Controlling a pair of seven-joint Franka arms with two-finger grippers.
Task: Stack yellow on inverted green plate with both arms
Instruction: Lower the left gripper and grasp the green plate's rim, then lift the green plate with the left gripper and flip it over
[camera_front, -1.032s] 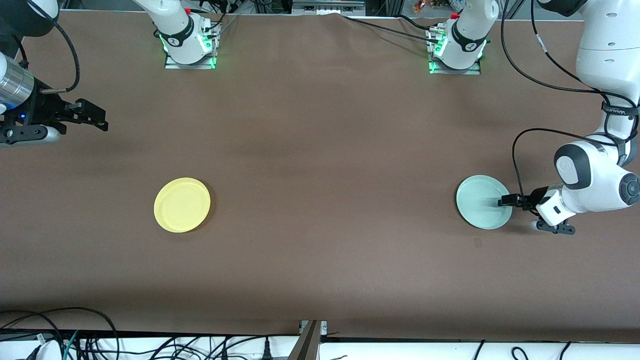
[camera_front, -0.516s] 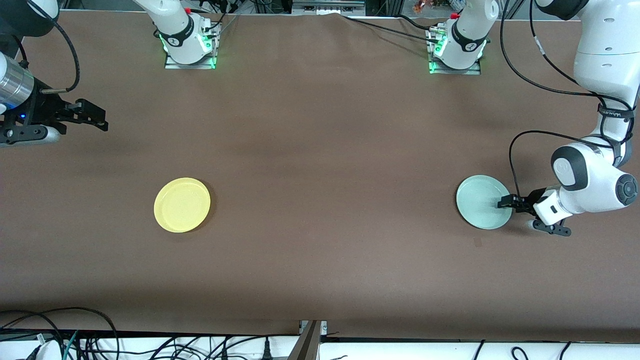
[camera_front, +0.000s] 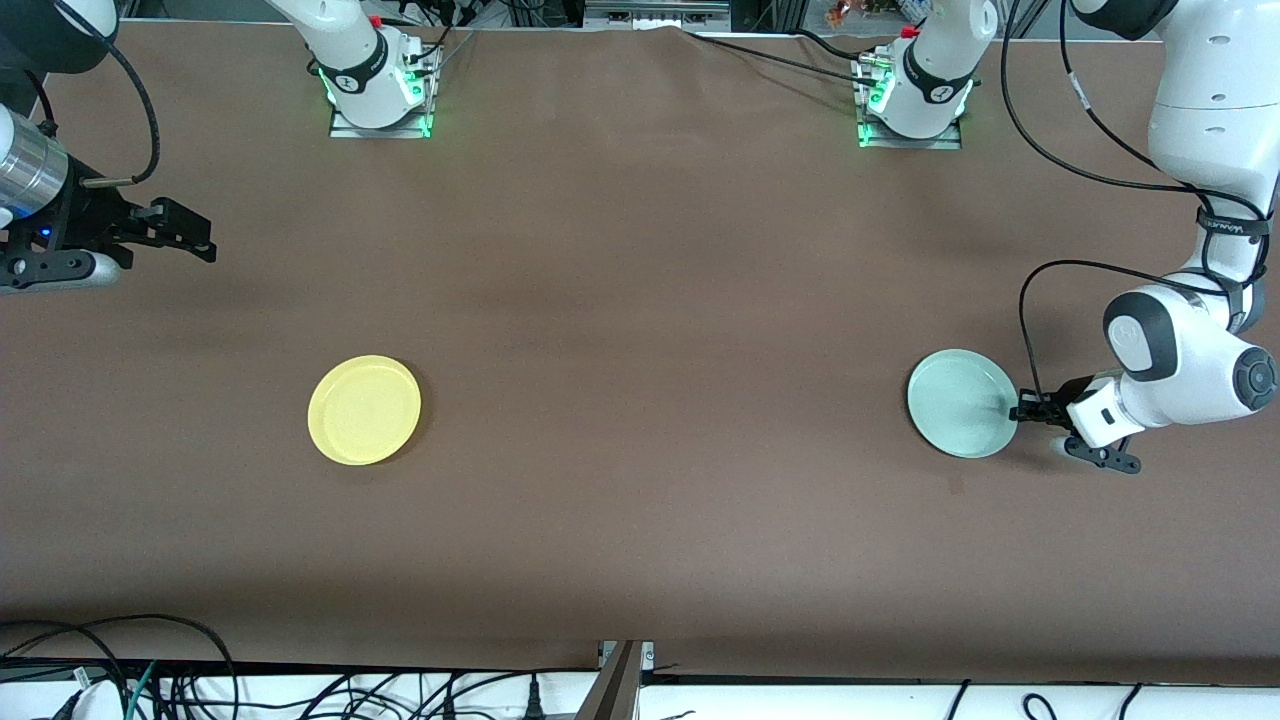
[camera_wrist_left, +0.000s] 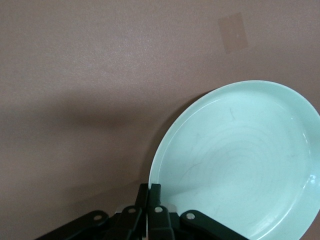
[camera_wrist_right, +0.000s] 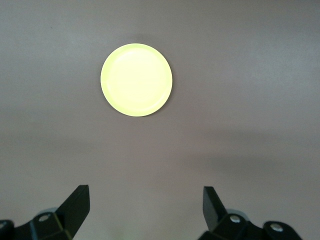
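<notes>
the right gripper (camera_front: 195, 238) is held apart and waiting above the tabletop (camera_front: 640, 330) at the right arm's end, unchanged over the last second. the yellow plate (camera_front: 364, 410) is left untouched, rim up, well apart from the green plate (camera_front: 958, 402), which lies upright toward the left arm's end. the left gripper (camera_front: 1022, 411), wide a second ago, is now clamped on that plate's rim, and the plate has been nudged slightly. inverting is judged ready to begin.
</notes>
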